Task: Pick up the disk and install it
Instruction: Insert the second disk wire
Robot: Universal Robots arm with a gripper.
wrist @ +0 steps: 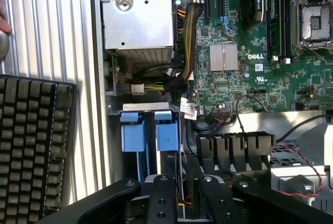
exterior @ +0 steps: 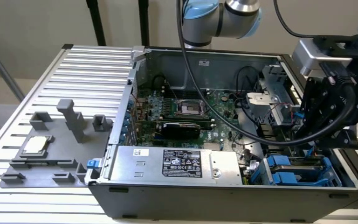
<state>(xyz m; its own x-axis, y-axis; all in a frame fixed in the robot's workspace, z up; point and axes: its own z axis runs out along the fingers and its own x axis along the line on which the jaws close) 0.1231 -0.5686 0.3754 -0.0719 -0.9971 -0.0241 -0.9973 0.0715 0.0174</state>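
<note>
Disk (wrist: 167, 146) (blue carrier, standing in its bay) beside gripper (wrist: 182, 195) fingers; not held.

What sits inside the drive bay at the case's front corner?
Two blue drive carriers stand side by side in the bay. The drives themselves are hidden by the carriers and the claw over them.

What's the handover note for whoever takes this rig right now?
Gripper: low over the drive bay of the open PC case; nothing seen held.
Disk: on edge in the bay, blue carrier end showing, in line with the gripper, beside a second blue carrier.
Done: gripper brought over the bay.
Left: install not confirmed; full seating can't be judged.
</note>
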